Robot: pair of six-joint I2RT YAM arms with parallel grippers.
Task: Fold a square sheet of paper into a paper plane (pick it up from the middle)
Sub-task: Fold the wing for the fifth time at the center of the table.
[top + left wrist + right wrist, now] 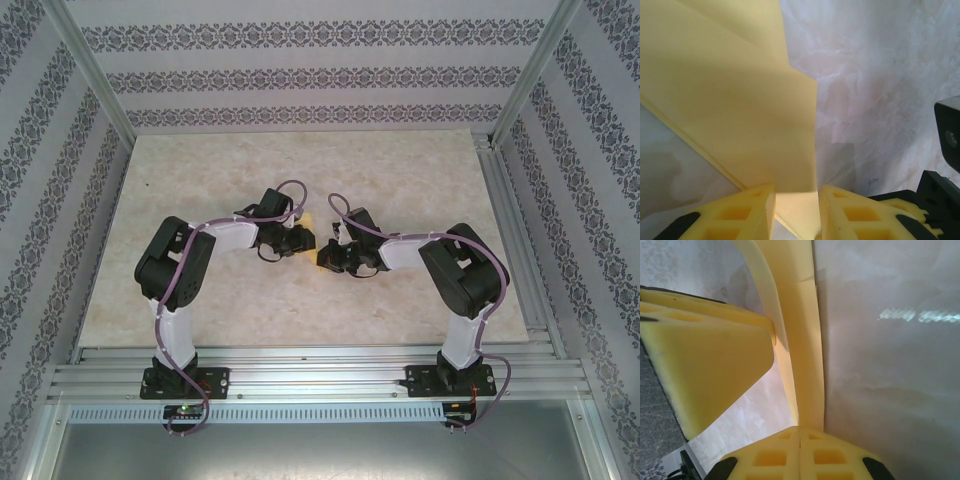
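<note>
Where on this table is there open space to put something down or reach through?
Widest free patch: far table strip, from left arm and right arm to the back wall. Also bare: the near strip between the arm bases, before the rail, and margins outside each elbow. Crowded at centre, where left tool and right tool meet at the paper.

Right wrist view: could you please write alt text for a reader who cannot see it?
The right fingers, closed, pinch a folded yellow paper that runs up the frame. A left finger reaches the paper from the left, above a pale marbled table.
</note>
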